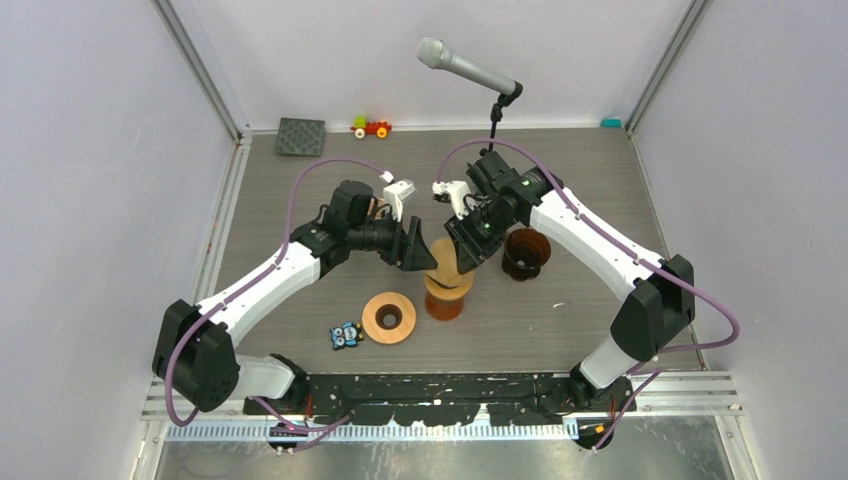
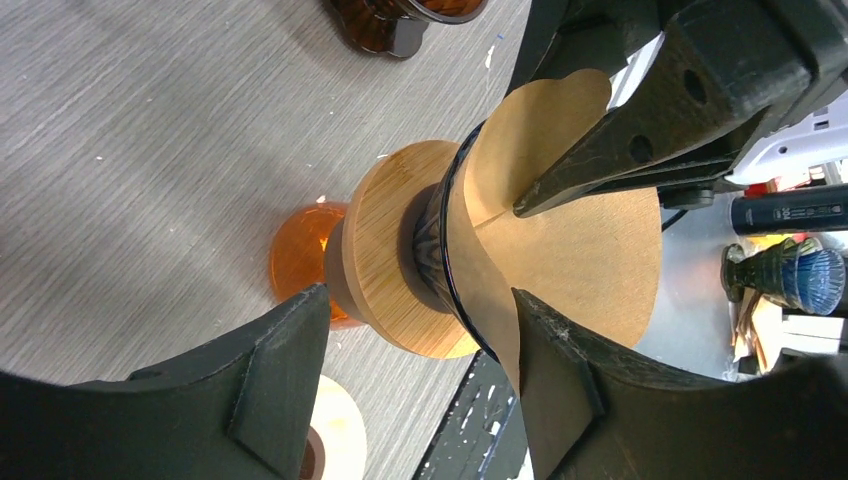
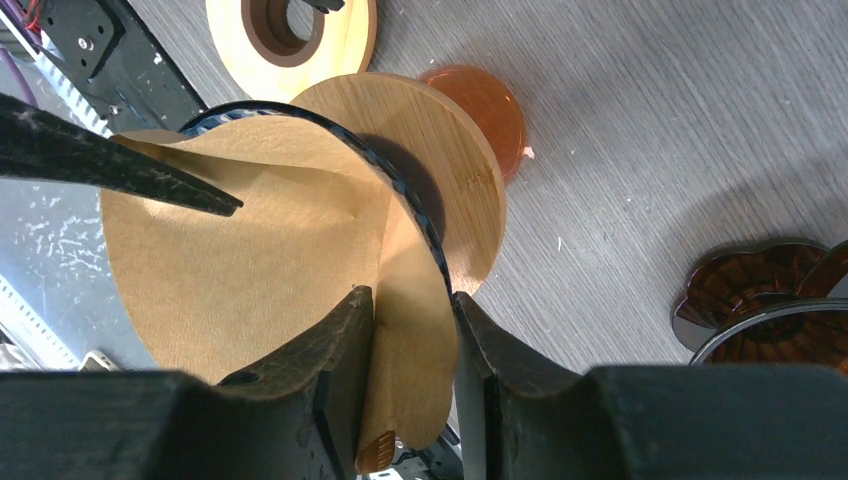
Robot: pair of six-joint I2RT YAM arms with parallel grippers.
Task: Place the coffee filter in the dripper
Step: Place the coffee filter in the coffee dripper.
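The brown paper coffee filter [image 1: 447, 255] [image 2: 590, 250] [image 3: 260, 270] stands as an open cone in the dripper [image 1: 447, 285], a dark glass rim on a wooden collar [image 2: 390, 240] [image 3: 450, 150] over an orange base [image 2: 300, 245]. My right gripper [image 1: 468, 245] [image 3: 412, 300] pinches the filter's wall at the rim, with a fold of paper filling the gap between its fingers. My left gripper [image 1: 425, 255] [image 2: 420, 300] stands wide open. One of its fingers rests inside the cone against the paper, and the other is outside the collar.
A dark amber glass dripper [image 1: 525, 252] stands just right of the work spot. In front on the left lie a wooden ring [image 1: 389, 317] and a small blue toy [image 1: 346, 336]. A microphone [image 1: 465, 68] hangs over the back, near a grey mat [image 1: 301, 136] and a toy car [image 1: 371, 127].
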